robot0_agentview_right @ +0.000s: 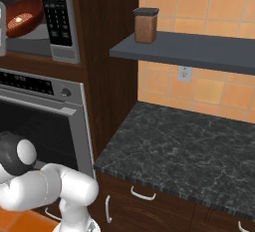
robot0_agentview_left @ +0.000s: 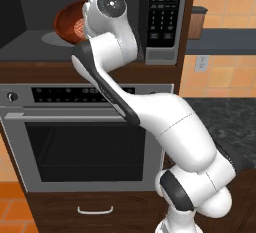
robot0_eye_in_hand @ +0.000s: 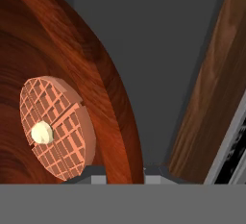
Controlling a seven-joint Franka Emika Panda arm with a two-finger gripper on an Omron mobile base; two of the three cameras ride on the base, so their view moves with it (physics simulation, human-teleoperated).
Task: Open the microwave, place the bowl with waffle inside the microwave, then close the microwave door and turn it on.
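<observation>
The bowl [robot0_agentview_left: 67,22] hung tilted inside the open microwave [robot0_agentview_left: 100,19], just above the grey turntable [robot0_agentview_left: 52,38] and well to the left of the black keypad panel [robot0_agentview_left: 165,12], with the waffle [robot0_eye_in_hand: 55,127] lying against its reddish inner wall. The gripper [robot0_eye_in_hand: 125,172] appeared to be pinched on the bowl's rim, its finger tips barely peeking up at the wood edge. To my eye the bowl needed levelling before it went down, then lowering squarely onto that turntable, lest the waffle slide out or the rim catch the cavity wall
</observation>
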